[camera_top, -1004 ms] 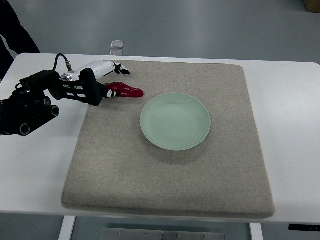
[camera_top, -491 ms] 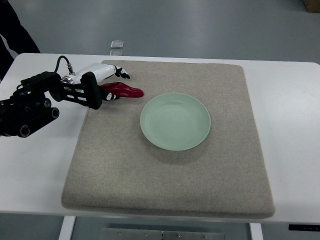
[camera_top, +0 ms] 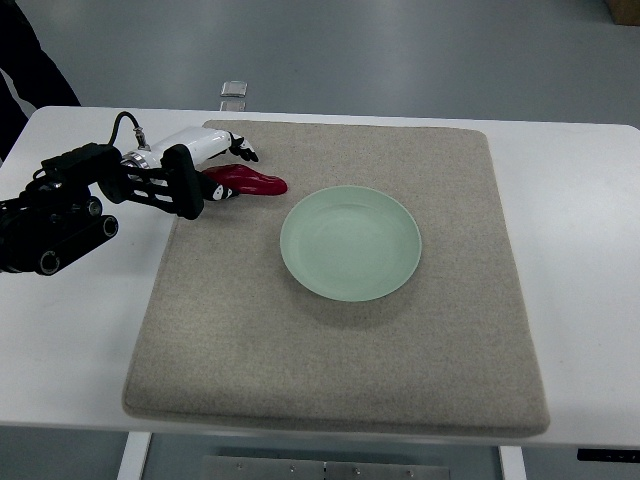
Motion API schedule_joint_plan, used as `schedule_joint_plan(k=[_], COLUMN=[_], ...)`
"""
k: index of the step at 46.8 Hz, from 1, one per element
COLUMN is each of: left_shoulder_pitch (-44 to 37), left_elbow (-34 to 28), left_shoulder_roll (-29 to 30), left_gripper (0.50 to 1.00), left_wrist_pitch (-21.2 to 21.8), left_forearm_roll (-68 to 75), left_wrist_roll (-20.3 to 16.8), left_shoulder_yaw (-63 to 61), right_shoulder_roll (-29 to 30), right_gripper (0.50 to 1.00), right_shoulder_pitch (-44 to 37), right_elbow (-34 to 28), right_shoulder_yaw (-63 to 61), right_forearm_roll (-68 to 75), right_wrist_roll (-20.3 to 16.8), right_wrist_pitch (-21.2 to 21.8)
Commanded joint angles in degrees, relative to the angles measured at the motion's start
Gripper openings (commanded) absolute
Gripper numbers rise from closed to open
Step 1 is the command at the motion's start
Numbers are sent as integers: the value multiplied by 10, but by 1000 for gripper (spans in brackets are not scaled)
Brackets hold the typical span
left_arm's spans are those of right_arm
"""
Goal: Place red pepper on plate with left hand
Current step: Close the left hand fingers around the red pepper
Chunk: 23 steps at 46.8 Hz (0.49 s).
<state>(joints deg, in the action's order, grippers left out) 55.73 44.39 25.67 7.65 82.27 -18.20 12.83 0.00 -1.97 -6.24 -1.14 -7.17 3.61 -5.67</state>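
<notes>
A dark red pepper point(camera_top: 256, 181) lies on the beige mat point(camera_top: 340, 340), a short way left of the pale green plate point(camera_top: 350, 243), which holds nothing. My left hand point(camera_top: 229, 172) comes in from the left on its black arm point(camera_top: 60, 205) and sits over the pepper's left end. Its black-tipped fingers point(camera_top: 243, 152) hover just behind the pepper and the thumb point(camera_top: 216, 190) sits in front, so the hand is open around that end without closing on it. The pepper rests flat on the mat. My right arm is out of view.
The mat covers most of a white table point(camera_top: 570, 200). A small metal bracket point(camera_top: 235, 90) sits at the table's far edge. A person's dark clothing point(camera_top: 25, 50) shows at the top left corner.
The left hand's fingers have dropped slightly toward the pepper's left end over the last second. The pepper and plate have not moved.
</notes>
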Motion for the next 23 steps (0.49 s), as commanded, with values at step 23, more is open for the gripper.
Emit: schedule_joint_plan(k=[23], left_shoulder_pitch=[-1], left_elbow=[0], left_shoulder_roll=[1], left_gripper=[707], left_wrist_pitch=[0], left_forearm_roll=[0], left_wrist_roll=[0], left_shoulder_yaw=[-2], right_shoulder_roll=[0], right_gripper=[928], right_shoulder_pitch=[0], right_elbow=[0], right_shoulder_yaw=[0], right_forearm_roll=[0], right_wrist_roll=[0], right_wrist_pitch=[0])
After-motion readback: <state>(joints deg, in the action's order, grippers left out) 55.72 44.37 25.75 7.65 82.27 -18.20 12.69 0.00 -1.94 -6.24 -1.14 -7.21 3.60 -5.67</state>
